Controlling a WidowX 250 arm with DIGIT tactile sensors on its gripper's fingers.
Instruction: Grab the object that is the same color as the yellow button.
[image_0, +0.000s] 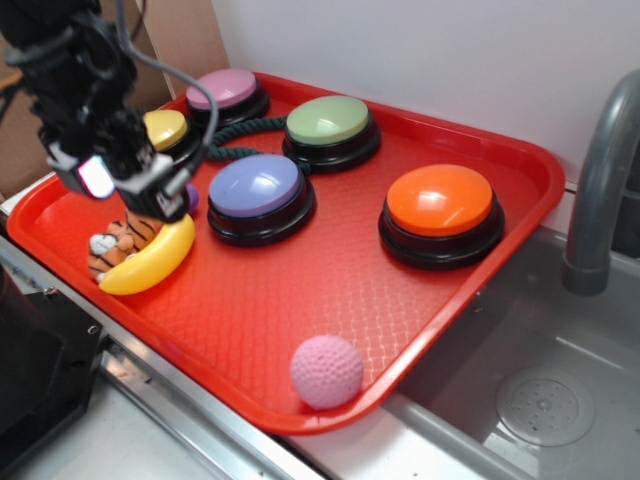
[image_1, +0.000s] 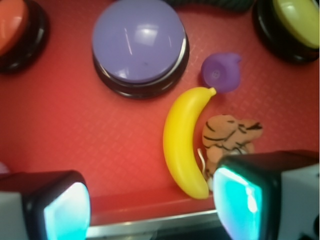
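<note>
Lying flat near the tray's (image_0: 470, 300) near-left rim, the yellow banana (image_1: 182, 142) has its long axis running from that rim toward the purple button (image_1: 136, 42). In the wrist view its pointed tip sits up near a small purple object (image_1: 222, 74), while the rounded end lies close to the raised rim at the bottom. Its curve bows away from the little striped tiger (image_1: 227, 137), which lies just beside it on the inner side. The gripper (image_1: 150, 210) hangs above this corner with its two pads wide apart and nothing between them; the banana's lower end shows in the gap, nearer the right pad (image_1: 240, 200). The yellow button (image_0: 166, 129) stands behind the arm. Bare red tray opens on the banana's outer side toward the pink ball (image_0: 326, 371).
</note>
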